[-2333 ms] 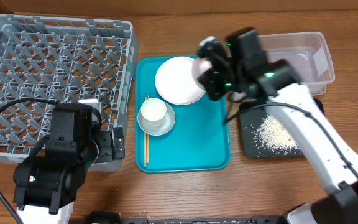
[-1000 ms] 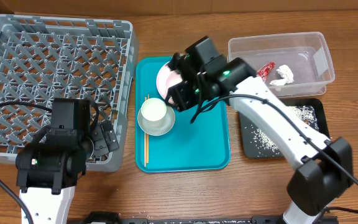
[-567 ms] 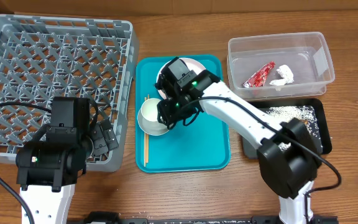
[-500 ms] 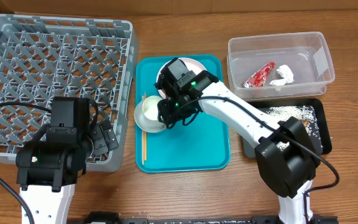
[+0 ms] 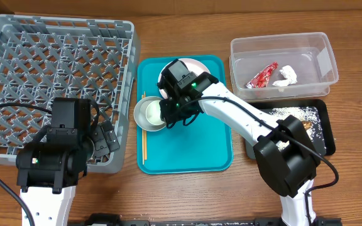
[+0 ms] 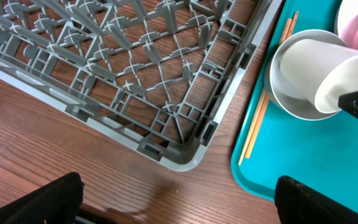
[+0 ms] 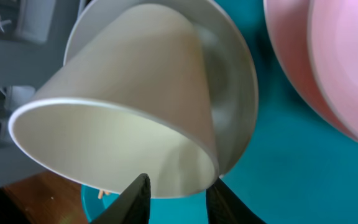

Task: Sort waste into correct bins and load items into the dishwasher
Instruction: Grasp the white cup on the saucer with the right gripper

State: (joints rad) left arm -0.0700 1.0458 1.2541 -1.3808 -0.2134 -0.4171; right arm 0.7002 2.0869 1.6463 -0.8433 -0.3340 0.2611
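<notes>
My right gripper (image 5: 168, 113) is down on the teal tray (image 5: 193, 150) and part open at the rim of the small white cup (image 5: 151, 113), one finger inside it (image 7: 176, 193). The cup (image 7: 129, 106) is tipped toward the gripper on its pale saucer (image 7: 235, 106). The white plate (image 5: 200, 66) lies just behind, partly hidden by the arm. The chopsticks (image 5: 144, 141) lie along the tray's left edge. The grey dish rack (image 5: 55, 56) stands at the left. My left gripper (image 6: 179, 199) is open and empty by the rack's near right corner. The clear tub (image 5: 281, 44) holds the wrapper (image 5: 263, 75) and tissue (image 5: 285, 75).
The black tray (image 5: 322, 135) at the right holds rice grains (image 5: 288, 113) and is partly covered by my right arm. In the left wrist view, the rack's corner (image 6: 179, 155) is close to the teal tray's left edge (image 6: 247, 168), with bare wood in front.
My right arm has swung left from over the bins and come down on the cup. The cup has tipped, and cup and saucer have slid left, nudging the chopsticks. My left arm has hardly moved.
</notes>
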